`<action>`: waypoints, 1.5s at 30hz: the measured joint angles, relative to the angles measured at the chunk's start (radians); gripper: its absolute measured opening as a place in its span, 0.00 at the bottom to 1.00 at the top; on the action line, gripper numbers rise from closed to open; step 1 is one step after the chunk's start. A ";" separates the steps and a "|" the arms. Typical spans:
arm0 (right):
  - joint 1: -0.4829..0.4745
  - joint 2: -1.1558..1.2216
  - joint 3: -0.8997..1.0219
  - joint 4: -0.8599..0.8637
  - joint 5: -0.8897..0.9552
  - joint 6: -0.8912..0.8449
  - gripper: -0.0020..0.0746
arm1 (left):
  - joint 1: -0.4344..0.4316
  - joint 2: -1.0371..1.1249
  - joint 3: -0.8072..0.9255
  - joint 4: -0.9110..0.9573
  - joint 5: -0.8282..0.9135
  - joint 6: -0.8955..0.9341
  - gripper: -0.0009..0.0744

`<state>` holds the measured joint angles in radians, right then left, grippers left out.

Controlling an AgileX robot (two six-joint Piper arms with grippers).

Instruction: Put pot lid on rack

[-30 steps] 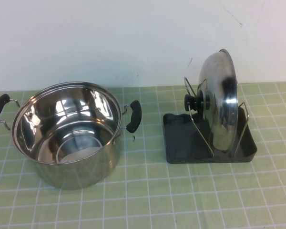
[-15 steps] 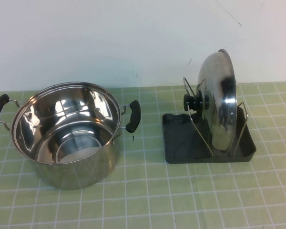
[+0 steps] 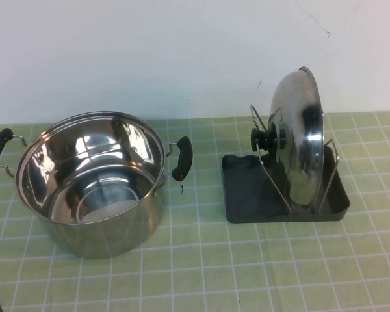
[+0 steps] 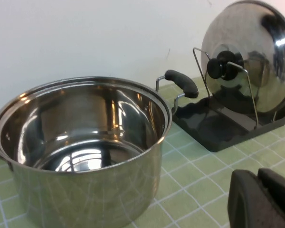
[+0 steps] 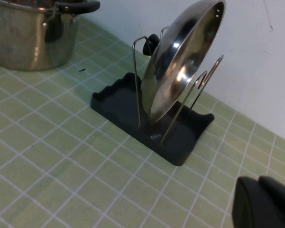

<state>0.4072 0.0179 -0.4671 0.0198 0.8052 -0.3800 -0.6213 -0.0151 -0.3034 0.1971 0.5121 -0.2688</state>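
Observation:
The shiny domed pot lid point(image 3: 302, 136) with a black knob stands on edge between the wire loops of the dark grey rack point(image 3: 247, 195), at the right of the table. It also shows in the left wrist view point(image 4: 256, 52) and the right wrist view point(image 5: 180, 61), resting in the rack point(image 5: 123, 107). My left gripper point(image 4: 256, 173) is shut and empty, raised near the table's front, well clear of the rack point(image 4: 213, 128). My right gripper point(image 5: 259, 179) is shut and empty, off to the rack's side, out of the high view.
A deep steel pot point(image 3: 91, 182) with two black side handles stands open at the left, close in front of the left wrist camera point(image 4: 85, 142). A green gridded mat covers the table. A white wall stands behind.
A dark tip of my left gripper has come into the bottom-left corner of the high view. Lid, rack and pot have not moved.

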 joint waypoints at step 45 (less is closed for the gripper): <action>0.000 -0.032 0.074 0.006 -0.066 0.021 0.02 | 0.541 0.000 0.296 -0.090 -0.151 0.010 0.01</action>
<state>0.4072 -0.0143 -0.3931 0.0258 0.7394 -0.3593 -0.0805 -0.0155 -0.0073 0.1069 0.3614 -0.2590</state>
